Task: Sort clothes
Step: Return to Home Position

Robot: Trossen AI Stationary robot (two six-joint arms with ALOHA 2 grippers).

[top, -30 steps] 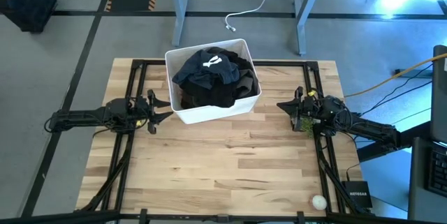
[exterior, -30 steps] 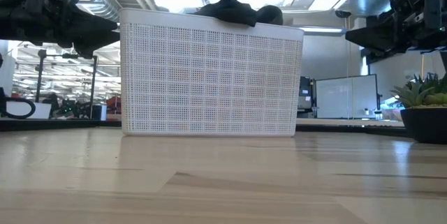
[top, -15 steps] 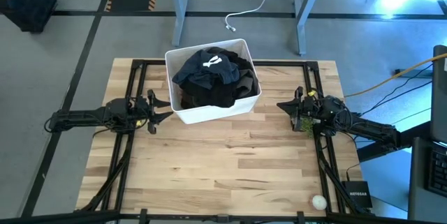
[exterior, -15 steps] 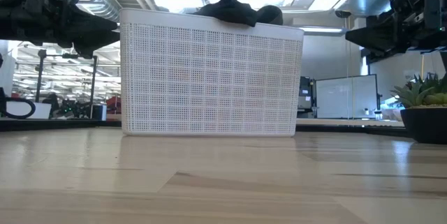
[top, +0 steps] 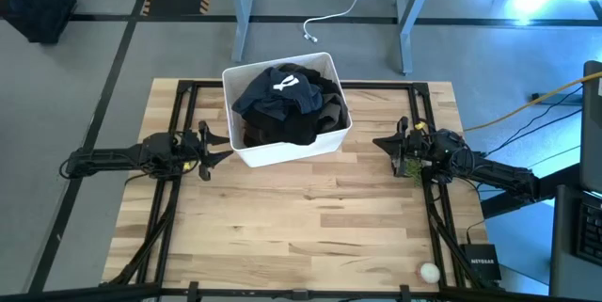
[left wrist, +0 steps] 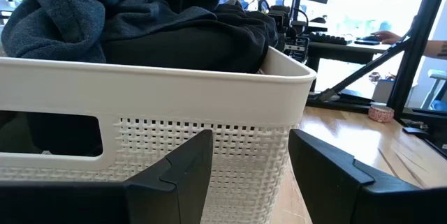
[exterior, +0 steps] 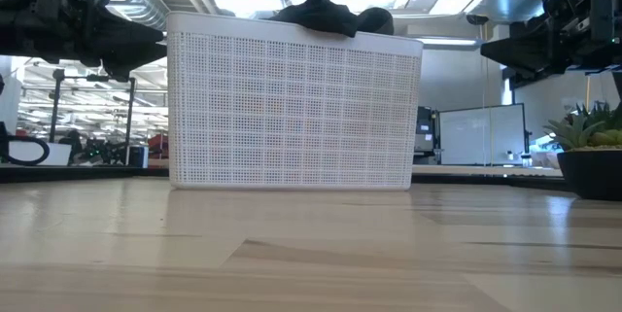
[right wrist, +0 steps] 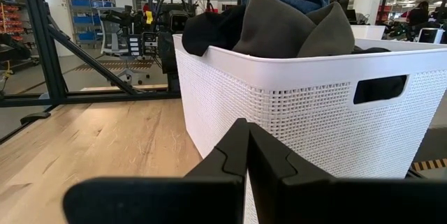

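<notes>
Clothes (top: 287, 109): you have them all heaped inside the white bin (top: 282, 158), which stands at the far middle of the tabletop (top: 301, 227).

High view. A navy garment (top: 280, 87) with a white mark lies on top of the heap, and darker pieces fill the bin around it. The left gripper (top: 226, 148) hangs just beside the bin's left wall, not touching it. The right gripper (top: 379, 141) is a little apart from the bin's right wall, pointing at it. A small green plant (top: 410, 165) sits below the right arm's wrist. You have no fabric lying on the bare wood.

Low view. The bin's perforated wall fills the middle. A black garment (exterior: 326, 13) bulges over its rim. The left arm shows at upper left and the right arm at upper right, both above the tabletop. The plant stands at the right edge.

Left wrist view. The left gripper's fingers (left wrist: 174, 175) are spread wide with nothing between them. The bin's wall and handle slot are right ahead. Blue-grey and black fabric rise over the rim.

Right wrist view. The right gripper's fingers (right wrist: 230, 161) are pressed together with nothing pinched. The bin is close ahead. An olive-brown garment (right wrist: 279, 21) stands above its rim, with navy fabric over it and black beside it.
</notes>
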